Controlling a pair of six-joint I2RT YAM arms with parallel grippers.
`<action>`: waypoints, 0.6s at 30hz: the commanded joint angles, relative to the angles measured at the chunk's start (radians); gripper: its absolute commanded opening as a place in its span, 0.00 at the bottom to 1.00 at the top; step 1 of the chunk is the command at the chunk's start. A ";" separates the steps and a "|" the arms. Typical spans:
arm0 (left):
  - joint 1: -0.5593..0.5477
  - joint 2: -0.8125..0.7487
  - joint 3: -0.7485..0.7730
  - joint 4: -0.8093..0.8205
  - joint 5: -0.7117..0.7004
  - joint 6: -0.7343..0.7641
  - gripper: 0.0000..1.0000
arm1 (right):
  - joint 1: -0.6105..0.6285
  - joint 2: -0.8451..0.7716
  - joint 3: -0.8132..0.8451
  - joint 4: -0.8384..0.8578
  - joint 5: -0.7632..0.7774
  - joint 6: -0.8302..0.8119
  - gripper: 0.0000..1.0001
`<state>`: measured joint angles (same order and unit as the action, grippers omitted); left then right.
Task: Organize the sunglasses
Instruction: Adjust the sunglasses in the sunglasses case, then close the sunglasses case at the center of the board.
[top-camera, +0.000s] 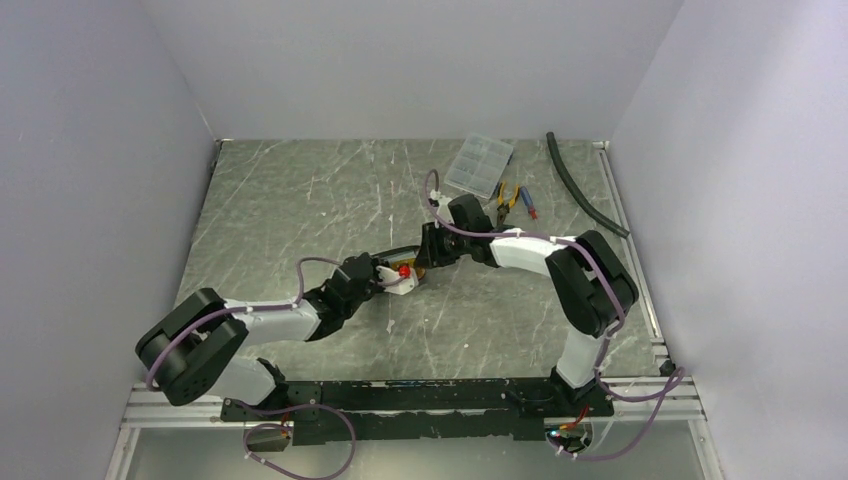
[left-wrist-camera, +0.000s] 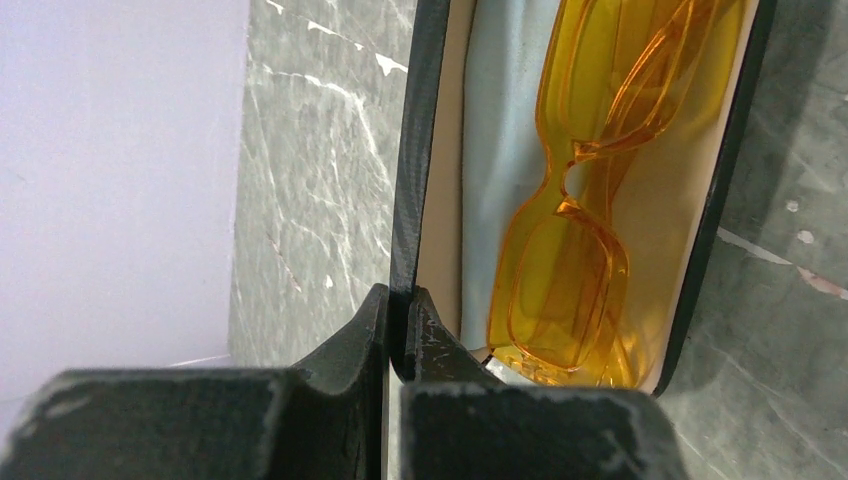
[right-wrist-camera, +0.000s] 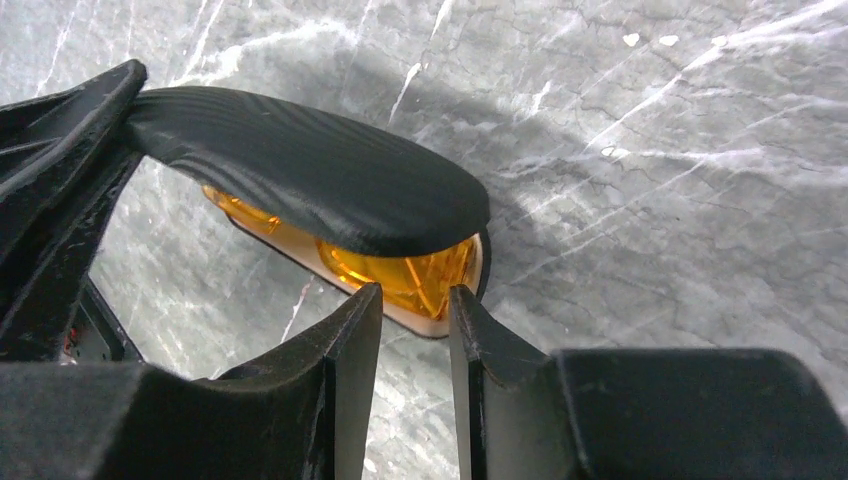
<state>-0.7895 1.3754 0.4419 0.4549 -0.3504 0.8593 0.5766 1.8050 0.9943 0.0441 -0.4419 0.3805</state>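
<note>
The orange sunglasses (left-wrist-camera: 570, 270) lie folded inside the open glasses case, on its cream lining and a pale cloth. My left gripper (left-wrist-camera: 398, 305) is shut on the black rim (left-wrist-camera: 408, 150) of the case's lid. In the right wrist view the black lid (right-wrist-camera: 310, 170) hangs half-closed over the case's lower half (right-wrist-camera: 425, 322), with the sunglasses (right-wrist-camera: 400, 272) showing in the gap. My right gripper (right-wrist-camera: 415, 300) is slightly open and empty, its tips just short of the case's near end. From above, the case (top-camera: 400, 252) lies mid-table between the left gripper (top-camera: 392, 277) and the right gripper (top-camera: 425, 260).
A clear compartment box (top-camera: 478, 165) sits at the back right. Orange-handled pliers (top-camera: 508, 197) and a blue-handled tool (top-camera: 527, 203) lie beside it. A black hose (top-camera: 580, 185) runs along the right side. Grey walls enclose the table.
</note>
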 joint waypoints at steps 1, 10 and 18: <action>-0.020 0.036 -0.027 0.169 -0.047 0.084 0.03 | -0.012 -0.106 0.032 -0.038 0.037 -0.064 0.35; -0.114 0.204 -0.118 0.507 -0.148 0.315 0.03 | -0.051 -0.211 -0.031 0.003 -0.030 -0.133 0.39; -0.185 0.488 -0.178 0.907 -0.225 0.494 0.03 | -0.053 -0.163 0.034 0.006 -0.110 -0.257 0.51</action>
<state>-0.9382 1.7222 0.3073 1.1713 -0.5388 1.2160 0.5220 1.6161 0.9714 0.0158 -0.4946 0.2138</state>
